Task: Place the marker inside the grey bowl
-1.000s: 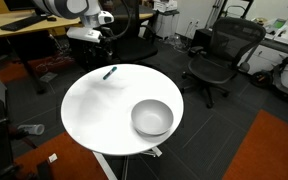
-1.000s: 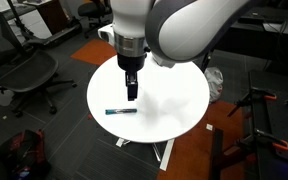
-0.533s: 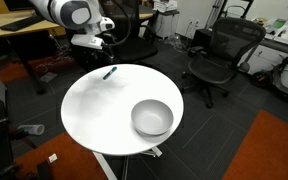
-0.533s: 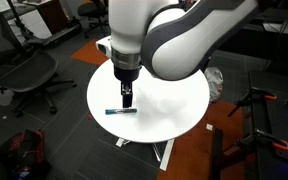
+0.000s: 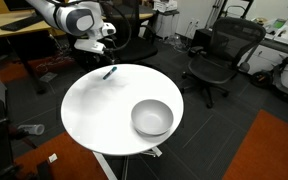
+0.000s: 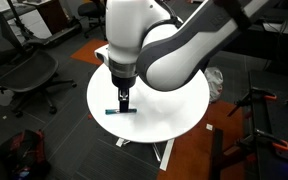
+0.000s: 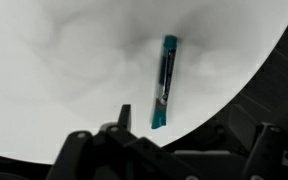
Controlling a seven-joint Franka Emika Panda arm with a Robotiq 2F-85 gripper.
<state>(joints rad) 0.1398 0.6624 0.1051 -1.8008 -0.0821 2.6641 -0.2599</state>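
Observation:
The marker [image 5: 110,71] is a thin teal-green pen lying flat near the edge of the round white table [image 5: 94,110]. It also shows in an exterior view [image 6: 119,112] and in the wrist view [image 7: 164,82]. My gripper [image 6: 123,98] hangs just above the marker, fingers pointing down, open and empty. In the wrist view the gripper [image 7: 194,140] has the marker just ahead of its fingers. The grey bowl [image 5: 152,118] stands empty on the opposite side of the table, well away from the marker. My arm hides the bowl in an exterior view, at the middle of that picture.
A black office chair [image 5: 219,55] stands beyond the table, and another chair [image 6: 29,75] is off to the side. A wooden desk [image 5: 24,25] is behind the arm. The marker lies close to the table's edge [image 7: 234,100]. Orange carpet [image 5: 274,150] covers part of the floor.
My gripper has moved lower and sideways over the table until it is right above the marker. The marker and the bowl have not moved.

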